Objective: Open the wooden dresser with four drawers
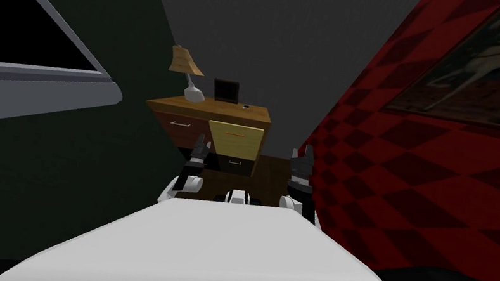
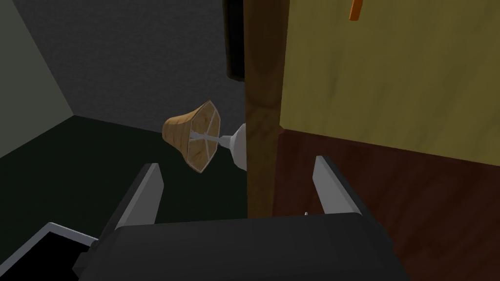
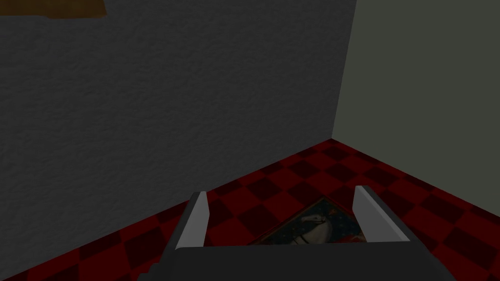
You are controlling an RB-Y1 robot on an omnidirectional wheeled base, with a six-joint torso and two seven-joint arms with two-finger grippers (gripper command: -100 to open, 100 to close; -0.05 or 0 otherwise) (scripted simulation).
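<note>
Against the dark grey wall (image 1: 273, 36) at the end of a narrow room stands the wooden dresser (image 1: 184, 106), a lamp (image 1: 184, 66) on top. The left gripper (image 1: 200, 146) hangs close before its pale yellow drawer (image 1: 234, 139), fingers spread apart. The right gripper (image 1: 302, 160), likewise spread, is beside the red checkered wall (image 1: 426, 192).

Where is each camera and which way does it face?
Head: from the head, down and forward at dresser and lamp; left gripper, right gripper show.
Left wrist: on the left hand, facing the dresser's edge and yellow drawer; gripper open.
Right wrist: on the right hand, facing a wall; gripper open.
Shared: head and left wrist both show the lamp.
</note>
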